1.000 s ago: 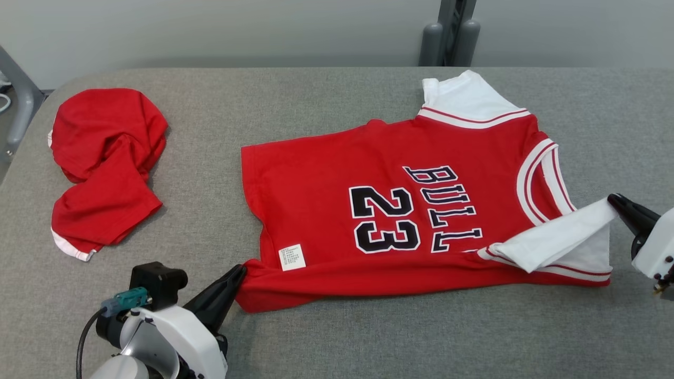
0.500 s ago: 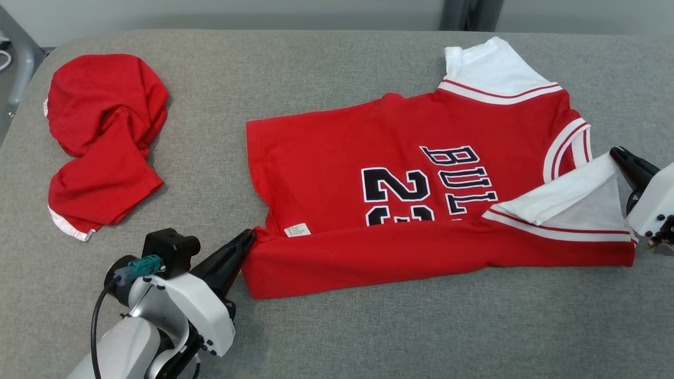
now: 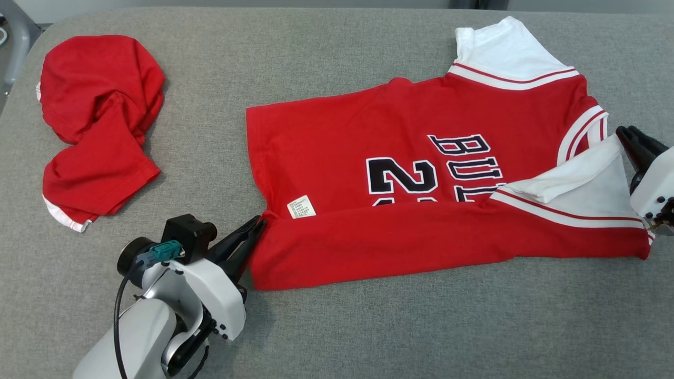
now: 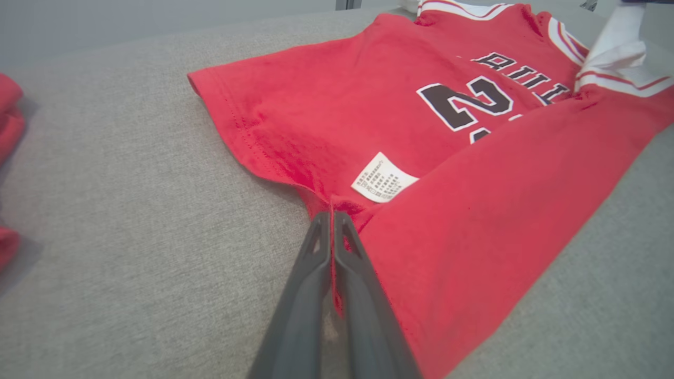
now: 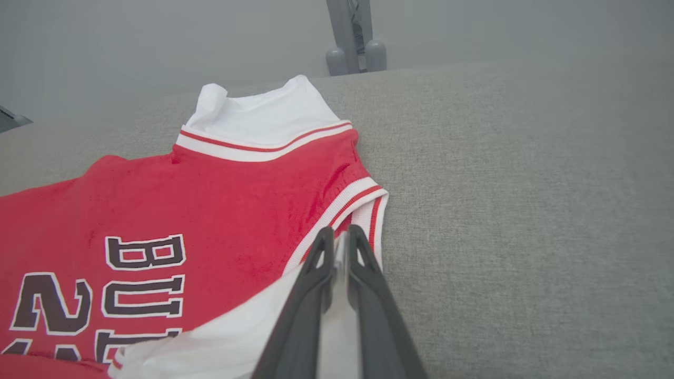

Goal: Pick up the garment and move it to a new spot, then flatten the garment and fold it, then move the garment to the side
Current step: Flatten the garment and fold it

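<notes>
Left gripper [image 3: 257, 227], right gripper [image 3: 625, 135] pinch one jersey [image 3: 337, 152]; one red bundle [image 3: 97, 110] apart

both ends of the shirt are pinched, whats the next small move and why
Probably let go of both pinched corners and leave the fold in place. The left end effector and right end effector are starting to open, and the folded strip already covers the bottom of the number.

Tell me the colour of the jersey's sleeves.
The jersey has white sleeves with a thin red stripe at the seam; clearest in the right wrist view.
</notes>
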Tool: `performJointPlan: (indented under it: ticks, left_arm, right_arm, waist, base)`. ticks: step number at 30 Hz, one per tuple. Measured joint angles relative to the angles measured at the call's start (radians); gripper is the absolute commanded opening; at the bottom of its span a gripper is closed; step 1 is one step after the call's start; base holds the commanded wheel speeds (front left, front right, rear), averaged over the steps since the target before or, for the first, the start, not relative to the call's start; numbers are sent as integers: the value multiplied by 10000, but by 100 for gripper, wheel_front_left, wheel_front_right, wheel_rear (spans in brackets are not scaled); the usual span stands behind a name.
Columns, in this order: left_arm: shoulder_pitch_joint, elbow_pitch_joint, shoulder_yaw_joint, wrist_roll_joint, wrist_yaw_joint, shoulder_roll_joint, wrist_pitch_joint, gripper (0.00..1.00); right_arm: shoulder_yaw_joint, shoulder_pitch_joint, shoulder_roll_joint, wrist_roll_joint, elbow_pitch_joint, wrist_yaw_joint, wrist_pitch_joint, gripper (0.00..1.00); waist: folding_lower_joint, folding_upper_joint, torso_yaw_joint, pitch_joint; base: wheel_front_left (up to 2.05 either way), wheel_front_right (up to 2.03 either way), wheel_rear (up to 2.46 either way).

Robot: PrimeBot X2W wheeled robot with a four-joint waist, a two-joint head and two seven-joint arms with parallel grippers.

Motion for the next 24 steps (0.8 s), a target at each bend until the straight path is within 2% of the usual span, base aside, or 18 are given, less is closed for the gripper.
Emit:
performJointPlan:
  ticks: [2, 11, 18, 24]
  left_arm:
    - [-9, 96, -2, 21, 10, -65, -188, 100]
    - [-99, 445, 506, 180, 792, -368, -1651, 100]
    - [701, 125, 1434, 0, 1643, -746, -2383, 100]
    - [1816, 13, 1845, 102, 1912, -1160, -2460, 100]
  right_arm:
    - [-155, -108, 44, -161, 226, 0, -318, 100]
    - [-247, -92, 257, -677, 495, 0, -2249, 100]
    - [-67, 1113, 591, -928, -291, 0, -3988, 100]
    - [-167, 2437, 1081, -1576, -897, 0, -5173, 100]
  waist:
    - [0, 0, -4, -2]
    - [0, 0, -39, -460]
    - [0, 0, -220, -1174]
    - [0, 0, -475, -1794]
  base:
    - [0, 0, 0]
    - [0, 0, 0]
    - [0, 0, 0]
    - [0, 0, 0]
